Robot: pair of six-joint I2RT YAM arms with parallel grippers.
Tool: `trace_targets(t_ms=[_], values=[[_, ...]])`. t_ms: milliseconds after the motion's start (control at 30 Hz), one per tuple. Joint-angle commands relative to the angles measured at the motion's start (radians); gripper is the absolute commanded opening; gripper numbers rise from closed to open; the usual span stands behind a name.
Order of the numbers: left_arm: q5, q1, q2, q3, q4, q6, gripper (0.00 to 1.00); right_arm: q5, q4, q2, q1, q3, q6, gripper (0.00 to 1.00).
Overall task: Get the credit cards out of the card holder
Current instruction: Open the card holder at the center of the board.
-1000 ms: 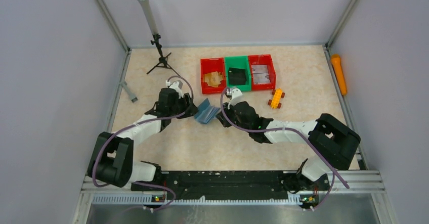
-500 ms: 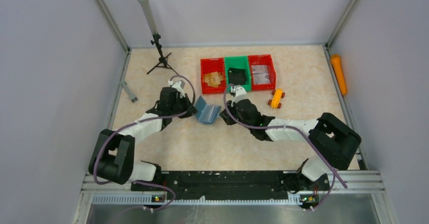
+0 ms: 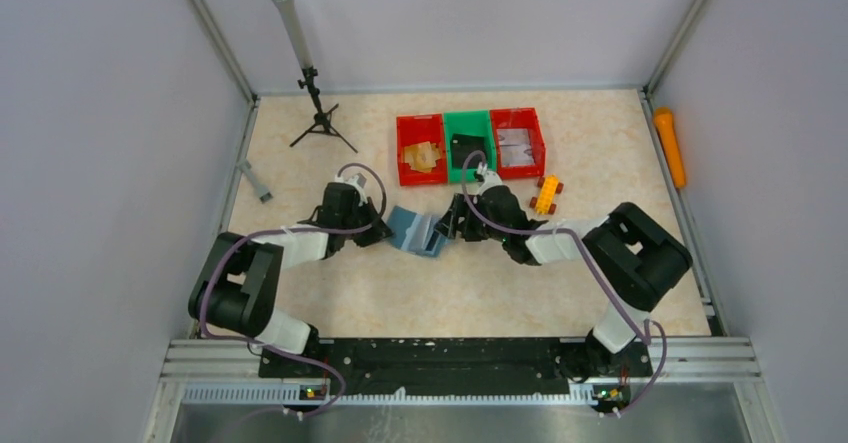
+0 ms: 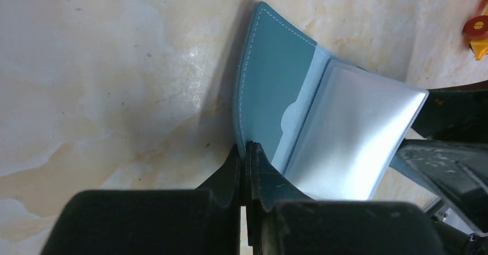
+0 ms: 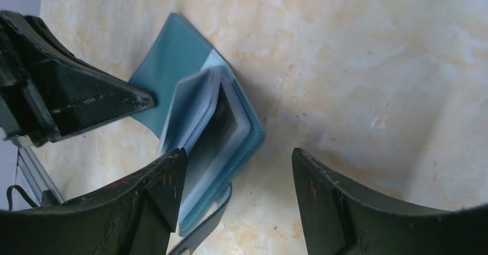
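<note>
Handover just happened: the left jaws went from open to pinched shut on the outer cover edge of the card holder (image 3: 418,231), and the right jaws have let go and now stand wide and empty, just beside the inner sleeves (image 5: 198,117). The holder lies splayed open on the bench (image 3: 600,143) between both arms. We read it as left anchoring while right goes for the cards, none out yet.
</note>
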Motion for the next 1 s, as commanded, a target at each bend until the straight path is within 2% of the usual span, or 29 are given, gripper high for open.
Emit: trace_targets(t_ms=[0, 200, 300, 400, 567, 967], values=[[-0.034, -0.002, 0.038, 0.040, -0.056, -0.011, 0.00, -0.081, 0.029, 0.054, -0.001, 0.045, 0.053, 0.69], [-0.099, -0.002, 0.049, 0.066, -0.122, 0.005, 0.00, -0.088, 0.047, 0.050, -0.005, 0.036, 0.062, 0.66], [-0.089, -0.002, 0.076, 0.083, -0.130, 0.011, 0.00, -0.089, 0.052, 0.042, -0.006, 0.031, 0.062, 0.64], [-0.080, -0.002, 0.099, 0.100, -0.131, 0.014, 0.00, -0.095, 0.062, 0.039, -0.008, 0.025, 0.067, 0.58], [-0.065, -0.003, 0.116, 0.108, -0.130, 0.018, 0.00, -0.131, 0.111, 0.038, -0.010, 0.011, 0.076, 0.57], [0.108, -0.011, 0.141, 0.097, -0.046, 0.015, 0.00, -0.158, 0.117, 0.056, -0.011, 0.022, 0.076, 0.44]])
